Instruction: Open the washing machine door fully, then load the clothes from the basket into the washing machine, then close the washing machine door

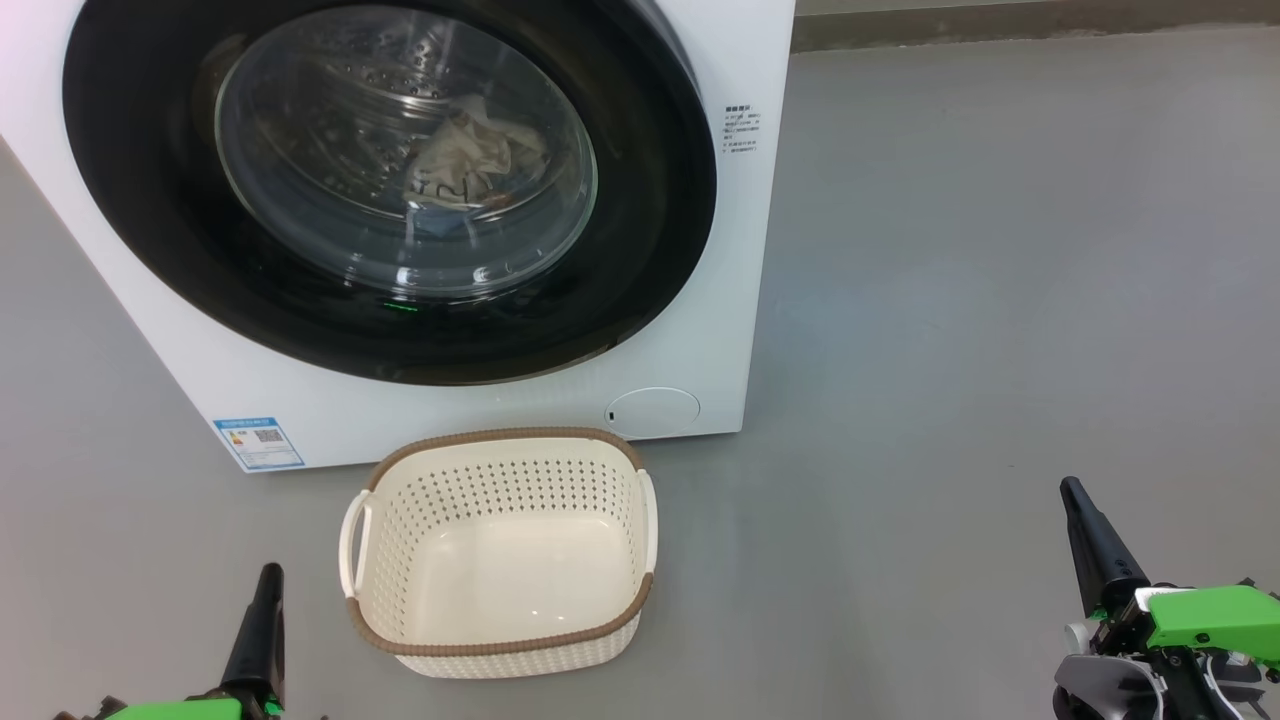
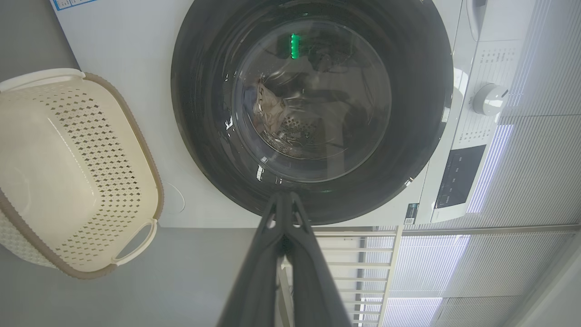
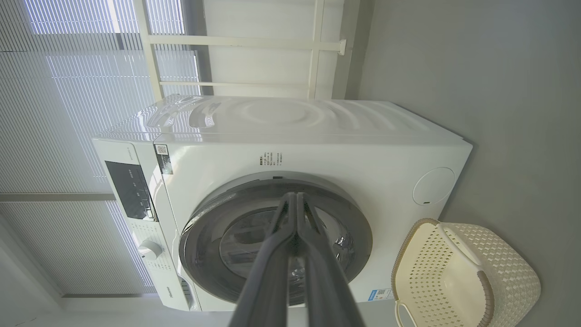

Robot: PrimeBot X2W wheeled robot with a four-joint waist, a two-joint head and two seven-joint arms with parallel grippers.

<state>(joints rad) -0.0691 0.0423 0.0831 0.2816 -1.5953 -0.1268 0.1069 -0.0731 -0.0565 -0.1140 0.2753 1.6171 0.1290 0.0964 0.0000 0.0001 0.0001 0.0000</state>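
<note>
The white washing machine point(image 1: 700, 300) fills the upper left of the head view, its round black door point(image 1: 150, 200) shut flat against the front. Behind the glass, cream and light blue clothes point(image 1: 470, 165) lie in the steel drum. The cream perforated basket point(image 1: 500, 490) sits empty on the floor just in front of the machine. My left gripper point(image 1: 268, 575) is shut at the lower left, left of the basket. At the lower right my right gripper point(image 1: 1072, 490) is shut and holds nothing. Both wrist views look along shut fingers at the door point(image 2: 204, 136) point(image 3: 199, 268).
Grey floor point(image 1: 1000, 300) stretches to the right of the machine. A round white hatch point(image 1: 655, 410) and a blue energy label point(image 1: 258, 443) sit low on the machine's front. The control panel and dial point(image 2: 489, 99) are at its top, with window blinds point(image 3: 68, 91) behind.
</note>
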